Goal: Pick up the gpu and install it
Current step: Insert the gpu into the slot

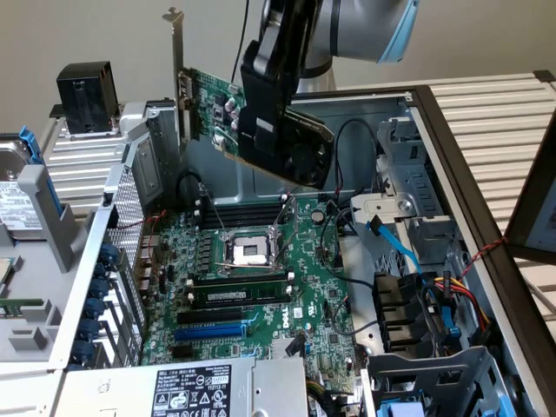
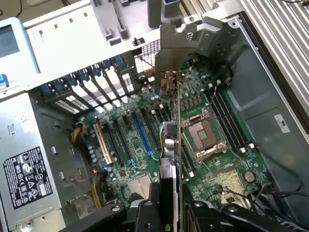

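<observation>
I have the arm coming in from the top of the exterior view, its grey wrist link with the blue cap bent over so that the black gripper points downward. The jaws are closed partway, one finger on each flat face of the gpu, and they hold it clear in the air. In the wrist view I see the two black fingers flanking the card, which shows edge-on.

Green gpu with black shroud; green motherboard (one blue slot among black)
</observation>
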Robot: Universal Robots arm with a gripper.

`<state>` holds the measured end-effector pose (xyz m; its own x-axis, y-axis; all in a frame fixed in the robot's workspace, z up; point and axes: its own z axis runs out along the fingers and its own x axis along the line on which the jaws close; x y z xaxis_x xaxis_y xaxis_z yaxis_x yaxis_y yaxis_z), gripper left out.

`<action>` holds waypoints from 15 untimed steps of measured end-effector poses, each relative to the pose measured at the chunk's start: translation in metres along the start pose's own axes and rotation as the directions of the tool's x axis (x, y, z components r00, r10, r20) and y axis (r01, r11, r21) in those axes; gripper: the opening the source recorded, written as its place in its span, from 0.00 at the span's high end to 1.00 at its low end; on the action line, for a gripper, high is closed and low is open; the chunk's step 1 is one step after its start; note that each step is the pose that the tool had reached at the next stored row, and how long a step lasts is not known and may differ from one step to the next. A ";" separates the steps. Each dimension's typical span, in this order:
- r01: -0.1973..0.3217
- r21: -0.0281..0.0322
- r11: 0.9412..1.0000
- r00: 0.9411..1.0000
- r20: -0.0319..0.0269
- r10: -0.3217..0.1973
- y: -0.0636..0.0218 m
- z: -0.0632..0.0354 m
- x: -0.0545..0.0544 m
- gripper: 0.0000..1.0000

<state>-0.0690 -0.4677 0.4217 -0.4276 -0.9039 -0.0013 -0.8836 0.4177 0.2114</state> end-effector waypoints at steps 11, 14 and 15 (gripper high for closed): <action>0.036 0.079 0.996 0.999 0.028 -0.038 0.0031 0.0019 -0.007 0.73; 0.089 0.083 0.993 0.996 0.018 -0.091 0.0026 0.0039 -0.007 0.73; 0.107 0.083 0.991 0.994 0.014 -0.108 0.0025 0.0048 -0.007 0.73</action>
<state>-0.0692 -0.4601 0.4176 -0.3319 -0.9426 -0.0378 -0.9371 0.3248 0.1279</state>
